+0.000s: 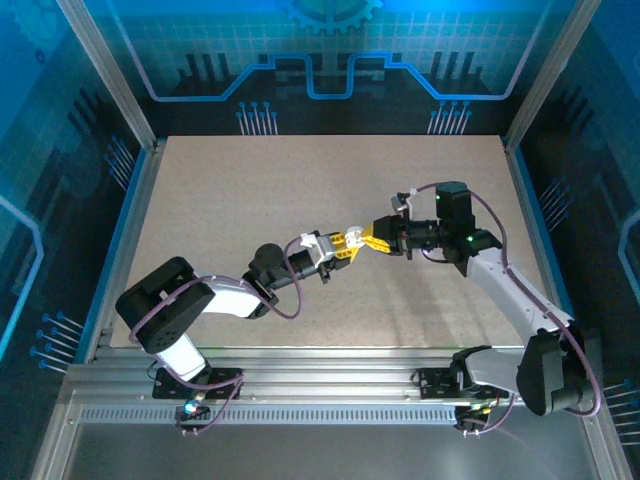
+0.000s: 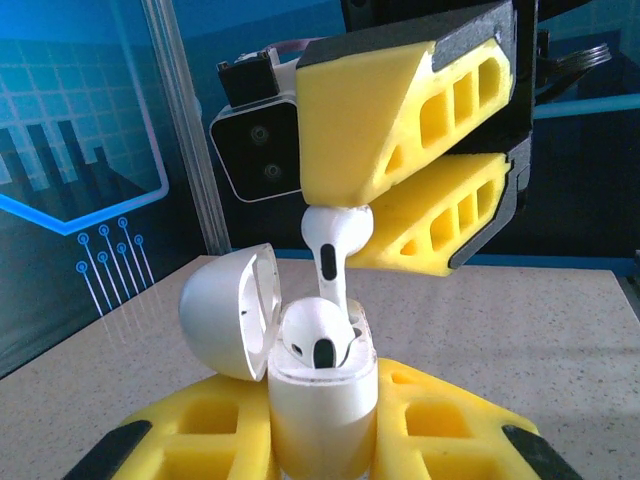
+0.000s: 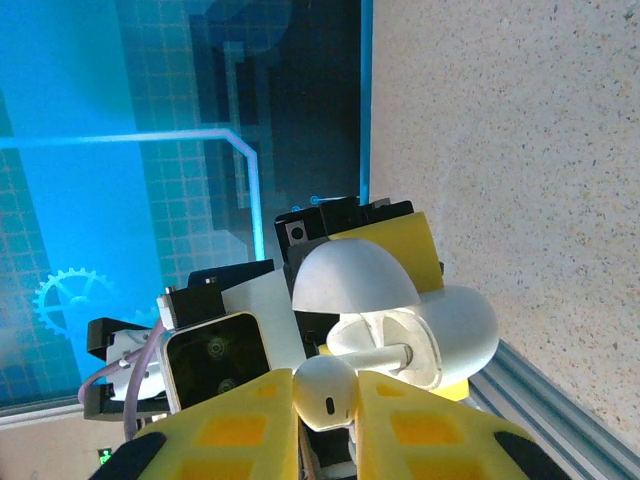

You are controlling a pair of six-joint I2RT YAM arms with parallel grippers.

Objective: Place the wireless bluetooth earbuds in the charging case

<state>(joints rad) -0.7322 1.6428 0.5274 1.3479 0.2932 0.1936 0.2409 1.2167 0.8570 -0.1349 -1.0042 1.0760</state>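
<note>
the beige speckled tabletop (image 1: 300,200) lies bare beneath both arms, which meet above its middle, so the work is done in the air rather than on the surface. the white-and-black left arm (image 1: 230,295) reaches in from the left and the grey-and-black right arm (image 1: 500,270) from the right, and their yellow tips almost touch.

the left gripper (image 2: 325,425) is clamped on the lower body of the white, glossy, rounded plastic charging case (image 2: 322,395). it holds the case upright with its mouth facing the other arm, probably acting as a vice that presents the sockets squarely. the case's domed white lid (image 2: 225,315) is swung back on its hinge to one side, clear of the opening.

the right gripper (image 2: 345,215) is pinched on the bulbous head of a white stem-shaped plastic earbud (image 2: 330,250). the stem points down into the case's mouth. holding it by the head leaves the stem free to enter, though how deep the tip sits cannot be told. a second white earbud (image 2: 315,345) is already seated in the neighbouring socket. the task looks nearly done for this pair. the next move probably calls for a straight push along the stem before letting go, since a tilted stem could jam on the rim.
</note>
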